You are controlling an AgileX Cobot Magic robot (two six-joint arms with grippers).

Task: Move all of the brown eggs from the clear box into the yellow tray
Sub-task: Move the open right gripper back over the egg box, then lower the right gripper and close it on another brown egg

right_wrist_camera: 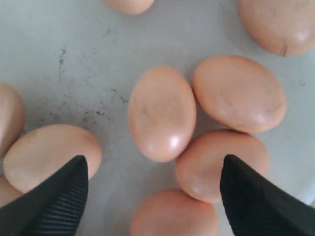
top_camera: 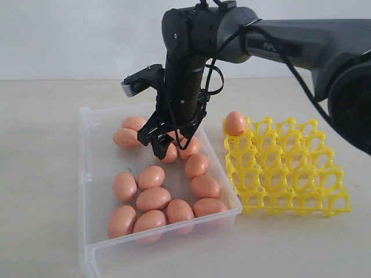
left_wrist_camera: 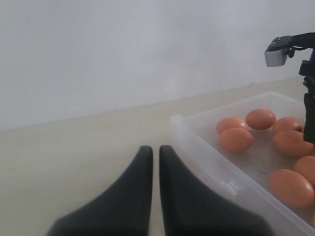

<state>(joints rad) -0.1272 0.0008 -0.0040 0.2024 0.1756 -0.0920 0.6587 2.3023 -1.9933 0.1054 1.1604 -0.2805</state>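
Above the box, right fingers are spread over crowded eggs; left fingers are pressed together outside it.

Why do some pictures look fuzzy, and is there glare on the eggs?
Exterior view: soft even light, faint shadows under the brown eggs in the clear box; the dark arm at the right edge is blurred. Left wrist view: the left gripper, very close, looks fuzzy. Right wrist view: sharp, with a small glint on the middle egg.
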